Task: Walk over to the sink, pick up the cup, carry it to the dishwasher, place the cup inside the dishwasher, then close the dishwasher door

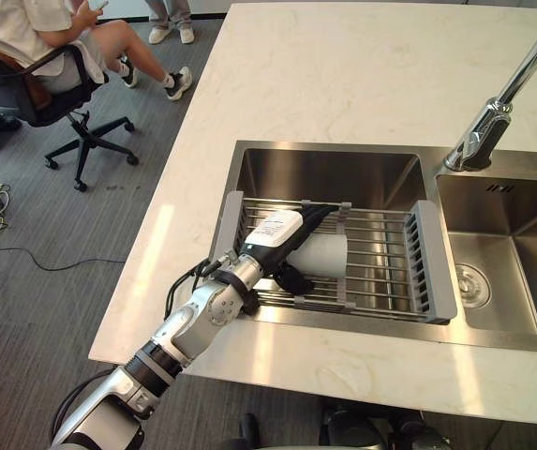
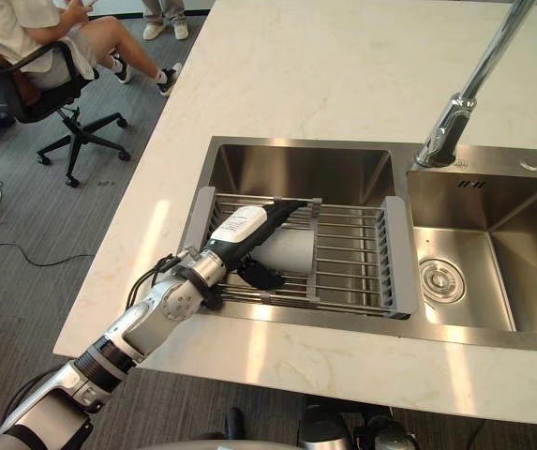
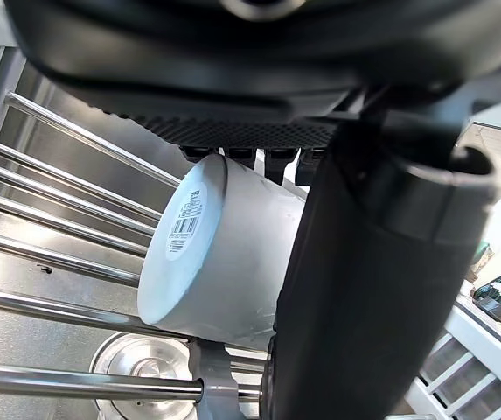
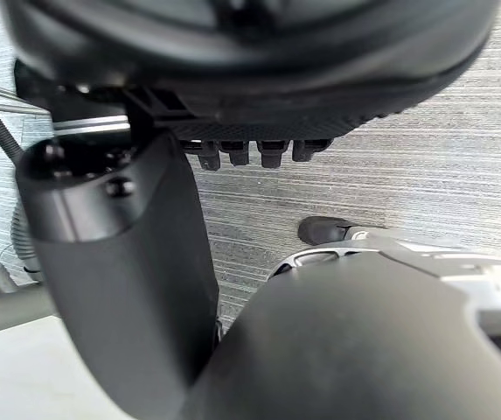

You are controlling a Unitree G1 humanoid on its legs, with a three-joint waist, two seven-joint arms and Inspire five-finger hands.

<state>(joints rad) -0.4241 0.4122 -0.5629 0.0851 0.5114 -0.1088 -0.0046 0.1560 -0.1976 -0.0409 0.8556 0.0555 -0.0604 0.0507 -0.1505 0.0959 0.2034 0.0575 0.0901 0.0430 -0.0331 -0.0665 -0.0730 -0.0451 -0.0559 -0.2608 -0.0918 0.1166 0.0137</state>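
Three people are at the far left, off the surface: one sits (image 1: 52,28) in a black office chair (image 1: 71,112) on the grey carpet floor (image 1: 34,309), of another just the pale shoes (image 1: 171,33) show at the top edge, and of the third just dark legs and shoes at the left edge. Next comes the pale marbled surface (image 1: 343,75) with a steel double sink set into it. A grey-ended wire rack (image 1: 432,267) spans the left basin (image 1: 334,173). The white cup (image 1: 322,255) lies on its side on the rack's bars, its base towards the rack's left end. The left hand (image 1: 277,234) rests over the cup, with its fingers (image 1: 320,214) stretched out straight along the top of the cup and the thumb (image 1: 291,278) down at the cup's near side. The hand is spread about the cup rather than curled round it, and the cup's weight is on the bars. Further right, the chrome tap (image 1: 484,131) rises from the sink's back edge, and below it the right basin (image 1: 521,253) shows its round drain (image 1: 471,286). The right hand (image 4: 259,61) hangs over the carpet, away from the surface, fingers (image 4: 233,155) relaxed and holding nothing.
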